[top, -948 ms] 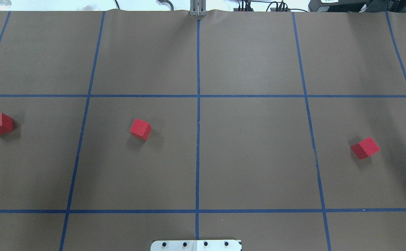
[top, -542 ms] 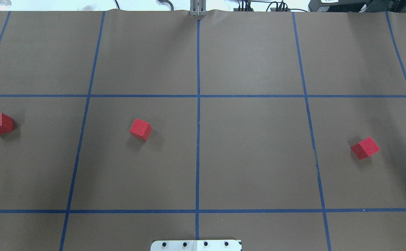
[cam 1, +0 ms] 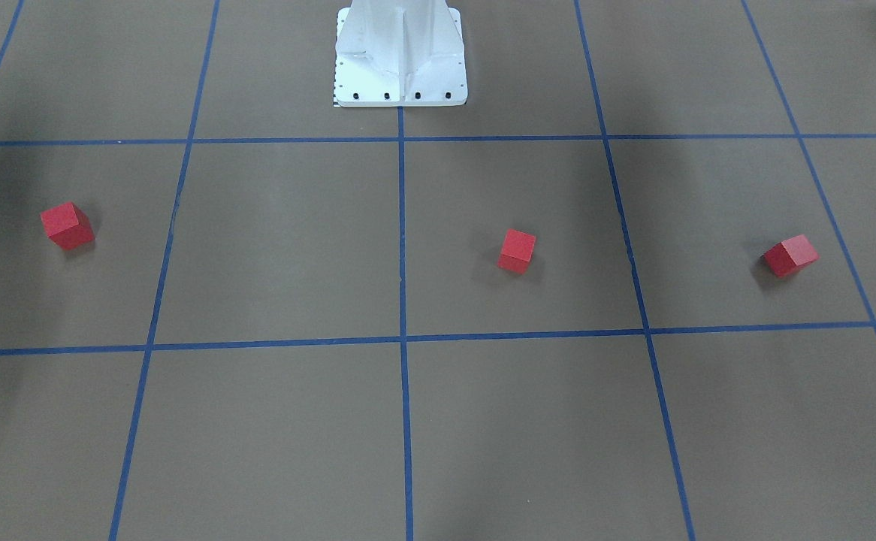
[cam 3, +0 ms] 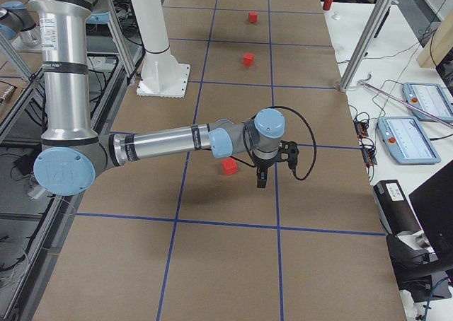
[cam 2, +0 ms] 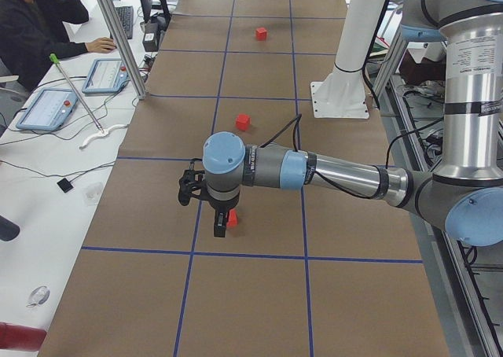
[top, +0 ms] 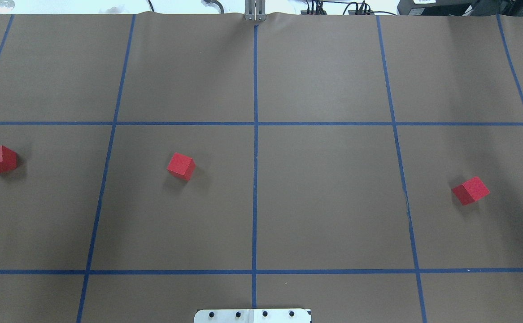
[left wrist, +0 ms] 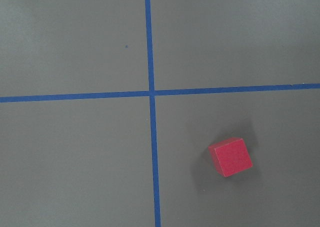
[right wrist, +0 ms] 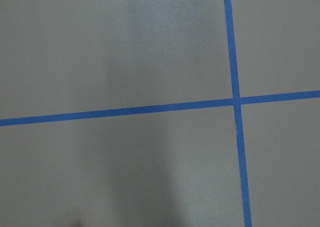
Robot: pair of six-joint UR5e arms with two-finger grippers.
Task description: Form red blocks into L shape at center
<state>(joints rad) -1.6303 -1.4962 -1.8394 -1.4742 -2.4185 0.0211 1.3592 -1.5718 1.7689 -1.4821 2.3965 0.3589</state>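
Brown table [top: 324, 202], red block [cam 2: 233, 218] near left tool [cam 2: 221, 227]

Three small matte red cubes, plain-faced, all sitting flat on the brown table [top: 324, 215]. They share one row of grid squares and are well apart, none touching. The left block [top: 0, 159] is far out on the left side, turned corner-on. The middle block [top: 181, 166] rests in the square just left of the centre line [top: 255, 197], skewed to the grid. The right block [top: 470, 190] lies far out right, in the second square from centre, twisted too. No L formed yet.
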